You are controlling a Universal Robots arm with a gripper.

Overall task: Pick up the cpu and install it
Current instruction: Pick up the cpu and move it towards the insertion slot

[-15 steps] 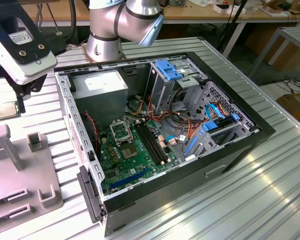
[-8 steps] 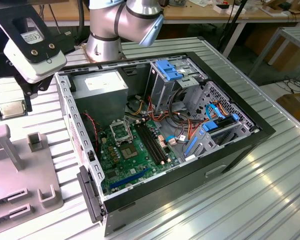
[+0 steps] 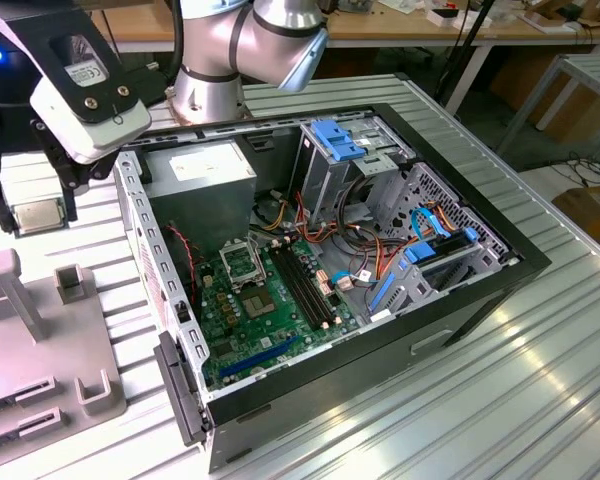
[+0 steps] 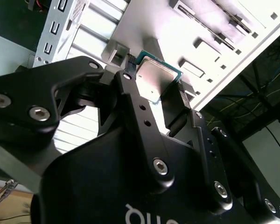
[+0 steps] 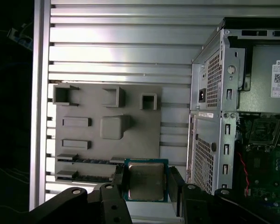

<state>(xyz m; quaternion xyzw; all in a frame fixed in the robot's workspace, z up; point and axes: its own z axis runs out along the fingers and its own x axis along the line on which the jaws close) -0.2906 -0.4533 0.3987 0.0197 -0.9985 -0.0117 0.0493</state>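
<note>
The end effector (image 3: 37, 212) is clamped on the cpu (image 3: 37, 215). Its two black fingers (image 4: 137, 107) press against opposite edges of the small square chip, spread no wider than the chip itself. In both wrist views the cpu (image 5: 145, 181) sits squarely between the fingertips with its silvery metal top showing and a thin blue-green rim around it.

In the exterior view, the chip hangs over the ribbed metal bench (image 3: 540, 400). It is at the exterior view's left, just beside the far edge of a grey holder plate (image 3: 40, 350) that lies on the bench. How high it is above the bench cannot be told.

The arm (image 3: 220, 60) rises from its base behind the open computer case (image 3: 380, 330) and reaches toward the exterior view's left. Its wrist is over the bench and the end effector points downward.

The case lies on its side with the green board (image 3: 280, 320) exposed. The silver-framed socket (image 3: 242, 265) on that board is well apart from the cpu, with the case wall between them. In the first wrist view, the case (image 5: 214, 116) stands beside the holder plate (image 5: 107, 121), and the socket (image 5: 263, 133) shows inside the case.
</note>
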